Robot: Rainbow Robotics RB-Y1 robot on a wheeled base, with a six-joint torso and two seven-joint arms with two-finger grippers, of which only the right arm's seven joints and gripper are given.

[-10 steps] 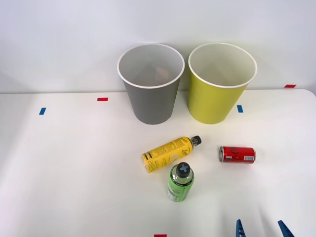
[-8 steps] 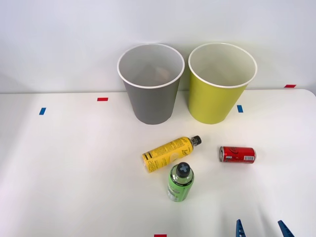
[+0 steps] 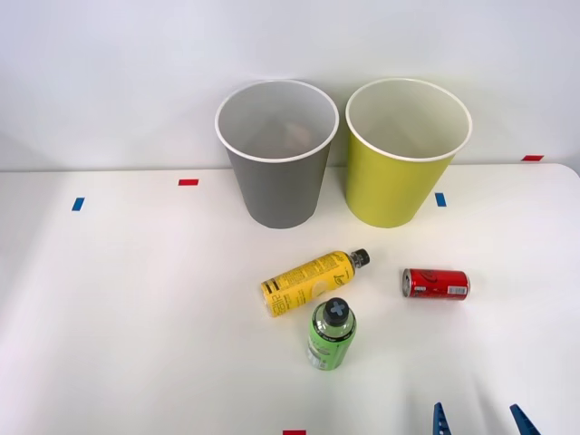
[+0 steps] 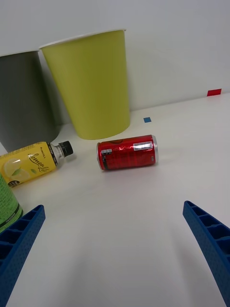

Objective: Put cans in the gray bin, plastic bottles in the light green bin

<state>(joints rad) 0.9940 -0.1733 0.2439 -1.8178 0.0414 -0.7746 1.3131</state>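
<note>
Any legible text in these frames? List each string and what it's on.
"Lemon": cursive script on the yellow plastic bottle with the black cap, lying on its side; its smaller black print is too small to read.
Red soda can with silver ends: white lettering and label panel, too small to read.
Bright green plastic bottle: print unreadable.

The robot's right gripper (image 4: 115, 254) ends in two bright blue plastic fingers (image 4: 19, 249), each a flat, wedge-like blade with a smooth inner face and a row of ribs with hollow pockets between them along its side. From the wrist camera the ribs read as crossbars between open hollow cells within each blade. From the front camera the same gripper (image 3: 480, 420) appears as two slim blue tips with pointed ends, their surfaces matte and plain.
</note>
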